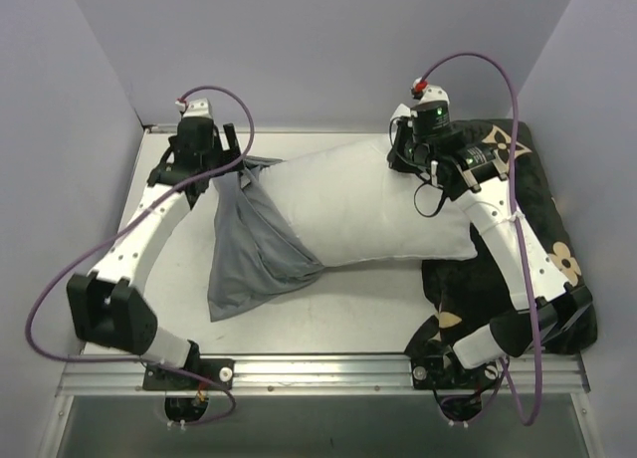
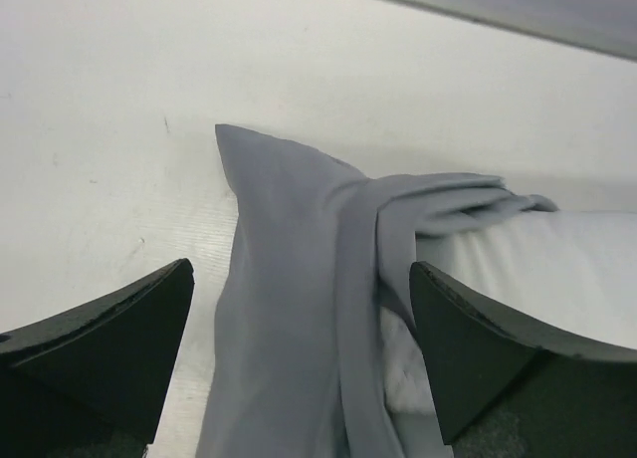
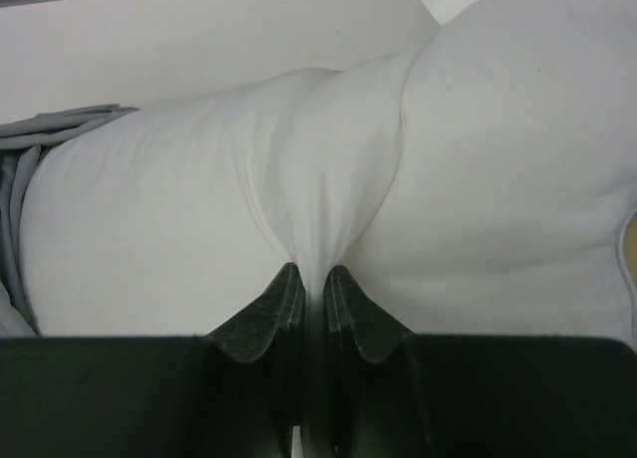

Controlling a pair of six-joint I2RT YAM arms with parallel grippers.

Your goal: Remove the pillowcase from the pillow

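Left gripper (image 2: pixel 301 279) is wide open, jaws spread with nothing held. From the left wrist camera, the pillowcase (image 2: pixel 289 209) runs straight up the gap between the two black fingers (image 2: pixel 109 348). The grey cloth is twisted into a rope of folds where it meets the pillow (image 1: pixel 368 204).

Over on the other side, the right gripper (image 3: pixel 314 274) is clenched hard on a pinch of the pillow's white cover. The fabric is drawn into a tight ridge that disappears between the closed jaws.

From above, the pillow lies across the middle of the table (image 1: pixel 328 314), plump and mostly bare. Its right end sits against the black cushion with tan flowers (image 1: pixel 542 189), which fills the table's right side under the right arm.

The pillowcase is at the pillow's left end. It is gathered at the far corner just by the left gripper, then fans out limp and creased towards the near edge, flat on the table.

The overhead view does not make clear whether that left corner of the pillow is tucked inside the sleeve or only lying under it. The folds hide the opening.
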